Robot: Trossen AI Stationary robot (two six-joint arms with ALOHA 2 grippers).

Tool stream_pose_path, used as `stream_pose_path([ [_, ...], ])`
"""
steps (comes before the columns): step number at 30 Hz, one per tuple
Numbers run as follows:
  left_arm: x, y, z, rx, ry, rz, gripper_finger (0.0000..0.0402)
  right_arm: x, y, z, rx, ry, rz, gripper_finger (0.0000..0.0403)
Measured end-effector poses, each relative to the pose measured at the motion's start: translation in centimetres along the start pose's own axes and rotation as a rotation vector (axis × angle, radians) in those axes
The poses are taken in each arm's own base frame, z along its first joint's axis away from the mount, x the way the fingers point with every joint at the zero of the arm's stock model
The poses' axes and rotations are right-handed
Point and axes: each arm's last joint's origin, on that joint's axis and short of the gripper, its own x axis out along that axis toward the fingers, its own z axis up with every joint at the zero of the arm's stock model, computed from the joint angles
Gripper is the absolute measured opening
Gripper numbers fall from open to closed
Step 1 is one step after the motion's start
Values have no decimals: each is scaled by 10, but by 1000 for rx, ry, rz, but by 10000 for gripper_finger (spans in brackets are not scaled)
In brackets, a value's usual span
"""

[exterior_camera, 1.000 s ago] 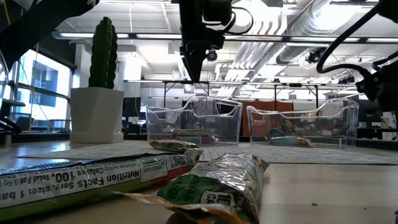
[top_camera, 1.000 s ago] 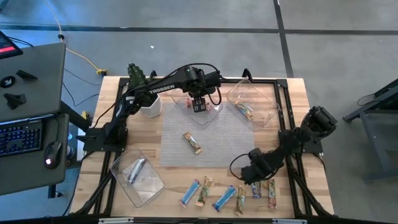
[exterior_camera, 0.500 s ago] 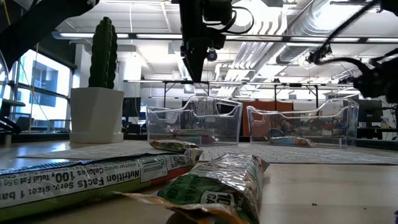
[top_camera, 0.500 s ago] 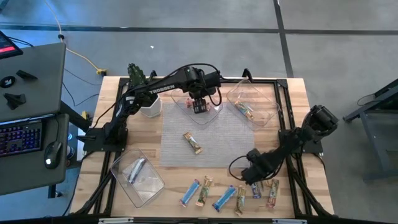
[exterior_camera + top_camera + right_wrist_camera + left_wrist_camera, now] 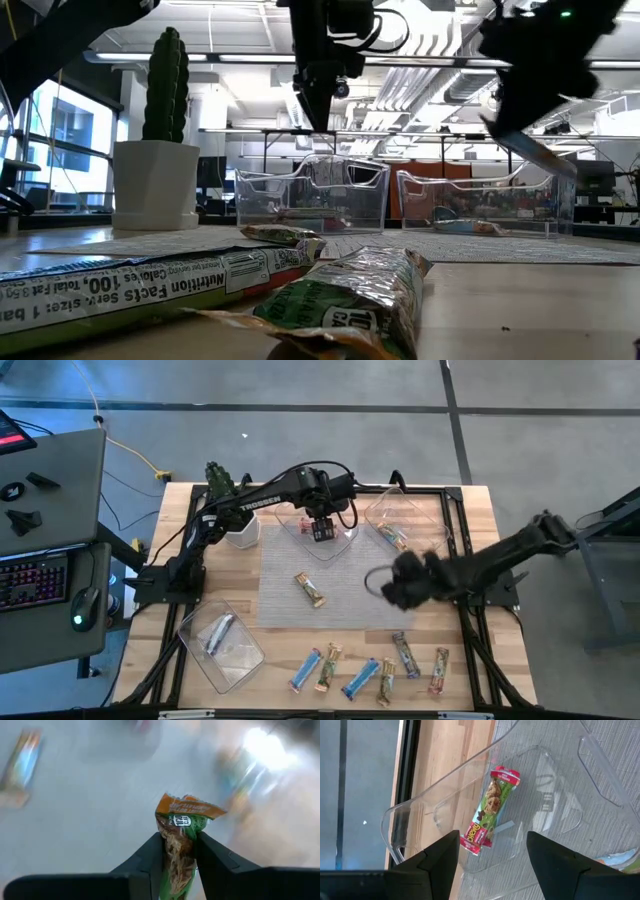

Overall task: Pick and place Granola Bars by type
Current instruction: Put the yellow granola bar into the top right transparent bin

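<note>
Above the mat's right part, my right gripper (image 5: 398, 586) (image 5: 179, 839) is shut on a green-and-orange granola bar (image 5: 181, 827). My left gripper (image 5: 320, 530) (image 5: 492, 857) hangs open over the far middle clear tray (image 5: 338, 545), above a red-wrapped bar (image 5: 490, 810) lying flat on the tray's floor. One bar (image 5: 311, 589) lies on the grey mat (image 5: 280, 575). Several more bars, among them a blue one (image 5: 306, 670) and a green-gold one (image 5: 328, 667), lie in a row along the near edge. My right gripper pinches the green-and-orange bar between its two fingers, by the wrapper's flat faces (image 5: 176, 851). The bar runs lengthwise along the fingers, and its crimped orange end (image 5: 189, 809) sticks out past the tips. It hangs slanted below the gripper (image 5: 535, 152), clear of the table.
A second clear tray (image 5: 428, 520) at the far right holds a bar (image 5: 392, 538). A third tray (image 5: 240, 660) at the near left holds a silver bar (image 5: 215, 633). A potted cactus (image 5: 228, 510) stands at the far left beside the left arm.
My right gripper has risen from the row of bars at the near right and swung toward the far edge, turning as it went. The green-and-orange bar has come up with it, lifted clear of the table. The left arm has kept still.
</note>
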Motion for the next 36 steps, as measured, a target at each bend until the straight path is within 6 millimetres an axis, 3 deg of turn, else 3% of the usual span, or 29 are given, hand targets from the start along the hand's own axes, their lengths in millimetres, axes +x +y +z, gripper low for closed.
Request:
stream_pose_path([
  [6, 0, 0, 0, 0, 1, -1, 225, 4, -44, 48, -55, -193, -168, 91],
  [12, 0, 0, 0, 0, 1, -1, 225, 18, -85, 74, -81, -134, -309, 91],
  [16, 0, 0, 0, 0, 1, -1, 225, 45, -102, 71, -100, -46, -314, 91],
  [23, 0, 0, 0, -16, -1, -1, 225, 95, -115, 47, -125, -65, -97, 91],
  [31, 0, 0, 0, -30, -2, -2, 225, 108, -125, 32, -235, -16, -88, 94],
  [36, 0, 0, 2, -38, -16, -1, 225, 109, -126, 30, -265, -16, -86, 119],
])
